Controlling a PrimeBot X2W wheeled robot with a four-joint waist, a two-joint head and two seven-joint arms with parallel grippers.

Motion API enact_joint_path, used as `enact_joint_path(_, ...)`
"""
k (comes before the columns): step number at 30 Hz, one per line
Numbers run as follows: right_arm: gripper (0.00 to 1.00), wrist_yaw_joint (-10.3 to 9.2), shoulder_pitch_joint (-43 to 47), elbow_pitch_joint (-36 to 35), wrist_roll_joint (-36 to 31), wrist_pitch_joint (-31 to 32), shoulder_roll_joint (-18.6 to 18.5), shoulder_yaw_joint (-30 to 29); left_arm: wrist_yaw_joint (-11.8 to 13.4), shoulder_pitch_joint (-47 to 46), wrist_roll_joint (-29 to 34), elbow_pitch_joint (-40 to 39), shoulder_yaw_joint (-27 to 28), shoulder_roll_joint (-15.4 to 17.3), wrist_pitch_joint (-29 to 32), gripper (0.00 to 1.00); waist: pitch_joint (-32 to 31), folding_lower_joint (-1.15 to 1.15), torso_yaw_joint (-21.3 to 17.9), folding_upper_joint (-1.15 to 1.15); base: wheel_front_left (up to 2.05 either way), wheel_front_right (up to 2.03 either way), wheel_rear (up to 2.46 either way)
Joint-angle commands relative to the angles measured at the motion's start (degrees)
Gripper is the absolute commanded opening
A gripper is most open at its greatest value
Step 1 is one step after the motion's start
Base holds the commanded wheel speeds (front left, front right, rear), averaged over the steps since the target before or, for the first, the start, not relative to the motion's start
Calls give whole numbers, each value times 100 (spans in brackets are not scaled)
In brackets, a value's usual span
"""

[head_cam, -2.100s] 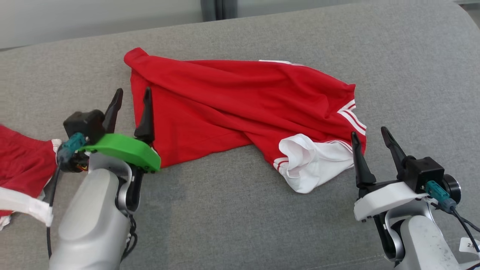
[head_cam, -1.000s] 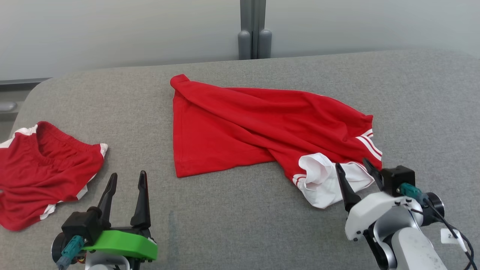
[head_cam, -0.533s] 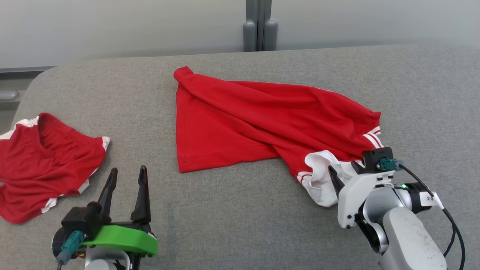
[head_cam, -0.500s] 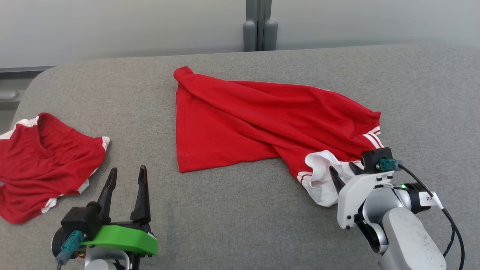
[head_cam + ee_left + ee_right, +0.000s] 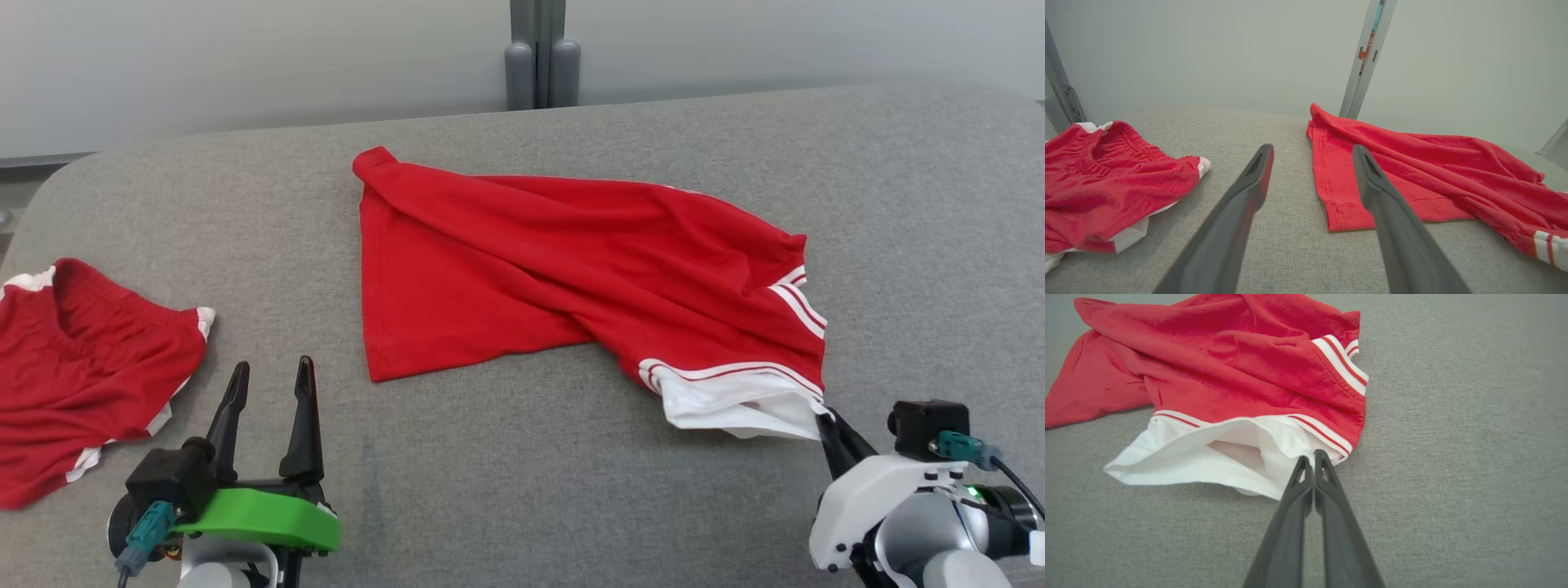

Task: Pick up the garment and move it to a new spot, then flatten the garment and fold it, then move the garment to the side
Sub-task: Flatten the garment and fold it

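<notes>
Far left: red shorts (image 5: 82, 359), crumpled on the grey tabletop (image 5: 506, 474). Just right of them: left tool (image 5: 273, 365), fingers spread wide apart. Centre: red garment (image 5: 571, 269), wrinkled, lying on the tabletop. Far right: right tool (image 5: 1313, 455), clamped tight on the garment's white hem (image 5: 1208, 457).

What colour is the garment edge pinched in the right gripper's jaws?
White edge of the garment; clearest in the right wrist view.

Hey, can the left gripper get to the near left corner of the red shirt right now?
Probably yes. The left gripper is open and points toward the corner of the red shirt, with bare grey surface between them; the red shorts lie off to its left.
</notes>
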Motion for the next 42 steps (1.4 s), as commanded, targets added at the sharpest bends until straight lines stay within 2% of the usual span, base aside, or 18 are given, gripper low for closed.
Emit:
enact_joint_path(1,0,-10,142,-173,26,83,-17,-69,-20,-40,22,-10,41,5,-1,100,57,0,-105,0,0,0,0)
enact_joint_path(2,84,-10,244,-266,23,156,-16,-114,-21,-63,27,-12,47,8,-1,100,72,0,-131,0,0,0,0)
enact_joint_path(3,100,-10,350,-334,46,273,-17,-175,-22,-95,37,-10,45,7,-1,100,90,0,-162,0,0,0,0)
enact_joint_path(9,100,-9,580,-843,195,993,-20,-443,-29,-218,33,18,-9,-25,-1,100,131,0,-200,0,0,0,0)
enact_joint_path(13,100,-8,265,-1380,117,973,-16,-855,-33,-229,32,9,-38,-42,-1,100,129,0,-198,0,0,0,0)
enact_joint_path(16,100,-8,-123,-1390,-6,1132,-7,-948,-34,-221,18,-12,-32,-51,-1,100,140,0,-179,0,0,0,0)
enact_joint_path(19,100,-8,-694,-985,-218,1300,-14,-856,-35,-271,17,-45,-11,-57,-1,100,194,0,-131,0,0,0,0)
enact_joint_path(23,100,-8,-1429,-85,-471,1432,-22,-611,-37,-333,4,-77,-54,-54,-1,100,288,0,-15,0,0,0,0)
enact_joint_path(29,100,-8,-2275,1257,-516,1210,-333,-208,-37,-421,-19,-108,-98,-18,0,100,452,0,178,0,0,0,0)
enact_joint_path(35,100,-8,-2795,2323,-187,1078,-526,-1,-37,-490,-25,-118,-158,5,-1,100,601,0,356,0,0,0,0)
enact_joint_path(40,100,-8,-2922,2809,296,1274,-715,346,-37,-511,-43,-138,-155,5,-1,100,642,0,445,0,0,0,0)
enact_joint_path(41,90,-8,-2930,2837,344,1275,-740,383,-37,-508,-45,-144,-157,5,-1,100,644,0,450,0,0,0,0)
enact_joint_path(42,28,-8,-2941,2865,405,1252,-809,434,-37,-500,-52,-150,-155,5,-1,100,645,0,455,0,0,0,0)
